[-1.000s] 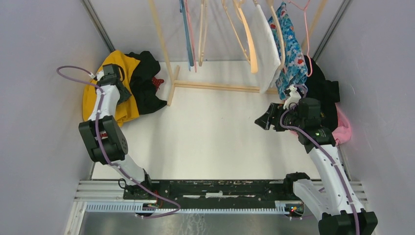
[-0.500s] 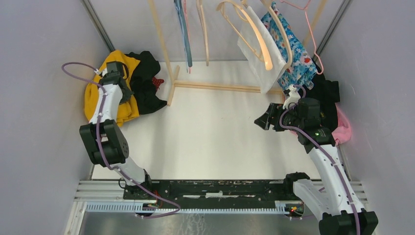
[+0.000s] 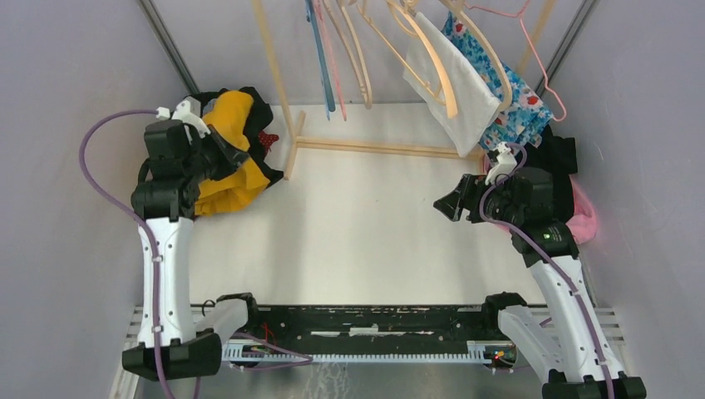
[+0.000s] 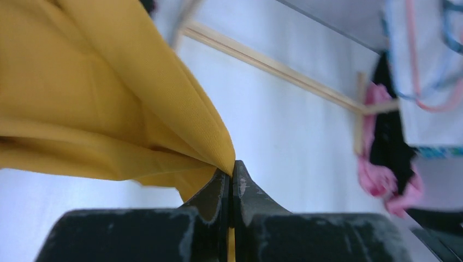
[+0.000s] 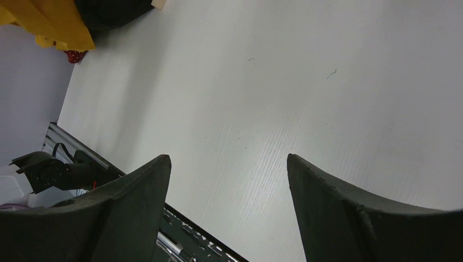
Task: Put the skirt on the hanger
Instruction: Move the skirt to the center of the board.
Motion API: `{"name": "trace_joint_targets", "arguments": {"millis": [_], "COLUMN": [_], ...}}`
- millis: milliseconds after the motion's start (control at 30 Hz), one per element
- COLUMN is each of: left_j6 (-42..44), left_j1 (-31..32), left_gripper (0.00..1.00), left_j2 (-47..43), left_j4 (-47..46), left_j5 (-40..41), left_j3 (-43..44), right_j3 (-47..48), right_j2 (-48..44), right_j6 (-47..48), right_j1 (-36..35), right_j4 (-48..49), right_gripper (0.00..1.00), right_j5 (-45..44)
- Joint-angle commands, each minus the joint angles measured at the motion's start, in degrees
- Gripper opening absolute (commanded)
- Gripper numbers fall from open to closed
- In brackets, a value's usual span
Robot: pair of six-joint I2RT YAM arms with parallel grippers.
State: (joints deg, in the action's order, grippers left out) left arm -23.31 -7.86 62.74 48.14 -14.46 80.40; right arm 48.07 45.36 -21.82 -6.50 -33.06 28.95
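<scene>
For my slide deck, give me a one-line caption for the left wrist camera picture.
Left pincer shut on a fold of the yellow skirt, with the white table behind.

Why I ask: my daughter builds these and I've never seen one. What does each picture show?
These are two robot arms bolted at the near edge of a white table. The wide picture looks down from above and behind them. The other two pictures come from a camera on each wrist.

The left arm's fingers are shut on a fold of a yellow garment, probably the skirt, beside some dark clothes. The right arm's fingers stand open above bare table and hold nothing.

At the back, a wooden rack carries hangers. One holds a white cloth, and a flowered cloth hangs beside it. A pink cloth lies by the right arm.
</scene>
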Motion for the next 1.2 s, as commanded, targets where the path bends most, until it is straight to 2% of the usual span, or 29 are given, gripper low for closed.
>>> {"name": "trace_joint_targets", "arguments": {"millis": [0, 100, 200, 333, 500, 600, 733, 900, 1067, 1167], "left_j6": [-7.9, -14.5, -20.2, -23.6, -24.1, -24.0, -23.9, -22.3, -22.9, -23.3], "left_j1": [6.0, 13.9, 21.9, 32.9, 53.0, 60.4, 63.5, 63.5, 63.5, 63.4], "left_gripper": [0.03, 0.03, 0.03, 0.03, 0.03, 0.03, 0.08, 0.35, 0.39, 0.5], "left_j2": [-6.0, -9.6, -11.5, -11.0, -3.1, 3.0, 6.1, 3.6, -1.3, -4.5], "left_j4": [-2.6, -7.1, -12.4, -18.0, -22.7, -24.5, -25.1, -18.9, -13.5, -10.9], "left_j5": [-15.3, -17.6, -16.5, -13.2, -0.4, 3.6, 8.0, 15.6, 22.6, 28.0], "left_j3": [-2.0, -4.1, -8.3, -13.3, -16.1, -17.8, -21.9, -25.8, -26.6, -25.0], "right_j3": [3.2, 3.0, 2.6, 2.0, 2.0, 2.4, 1.8, 0.3, -1.9, -1.6], "right_j2": [-1.9, -2.6, -3.0, -3.3, -2.8, -2.2, -1.6, 1.1, 7.0, 11.5], "right_j6": [-0.3, -0.3, -0.1, 0.4, 1.6, 3.0, 3.6, 4.2, 2.7, 2.2], "right_j1": [-0.3, -0.3, -0.4, -0.4, -0.3, -0.3, -0.4, -0.4, -1.2, -5.0], "right_j4": [-0.1, 0.0, -0.2, -0.7, -1.9, -3.9, -4.4, -3.8, 1.3, 4.0], "right_gripper": [0.83, 0.83, 0.83, 0.83, 0.83, 0.83, 0.84, 0.84, 0.78, 0.76], "right_j5": [1.6, 2.3, 2.4, 2.3, 1.2, -0.5, -1.6, -0.9, 2.7, 0.3]}}
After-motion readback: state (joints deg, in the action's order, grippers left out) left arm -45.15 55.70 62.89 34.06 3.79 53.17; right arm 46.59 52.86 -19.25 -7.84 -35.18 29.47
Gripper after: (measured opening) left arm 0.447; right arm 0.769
